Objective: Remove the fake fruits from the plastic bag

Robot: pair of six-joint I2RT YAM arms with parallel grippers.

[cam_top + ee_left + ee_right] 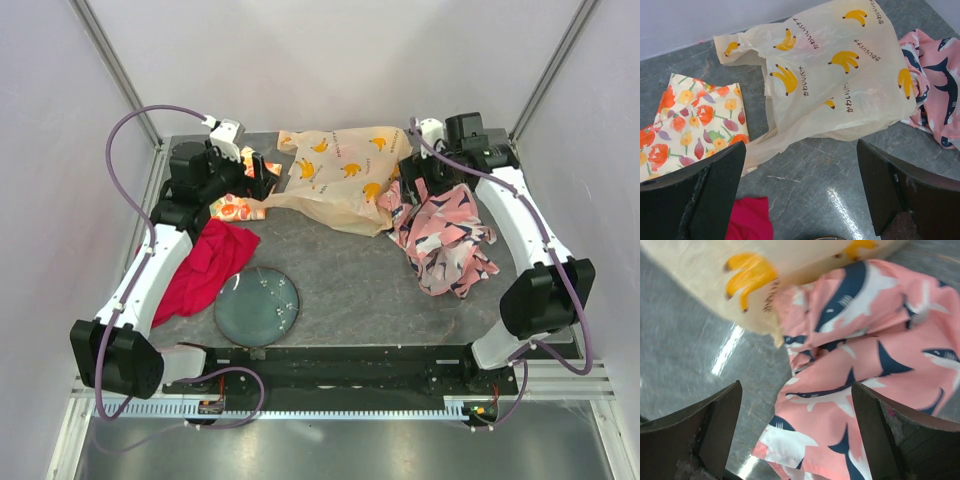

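Grey surface [350, 270] carries the crumpled plastic bag [345, 175] at 12 o'clock. The left gripper [800, 195] hangs released at the bag's 9 o'clock, beside a floral cloth [690, 115]. The right gripper [797, 435], also spread, hovers at 3 o'clock over a pink shark cloth [865, 365] that touches the bag. A red cloth [205, 265] and a round dish [257, 307] lie toward 7 o'clock.

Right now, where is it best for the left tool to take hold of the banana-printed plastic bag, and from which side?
Grip the gathered strip of the plastic bag that trails toward the open left tool, coming from above on the bag's near-left side. There the film is bunched narrow on the table; the body lies wide and flat.
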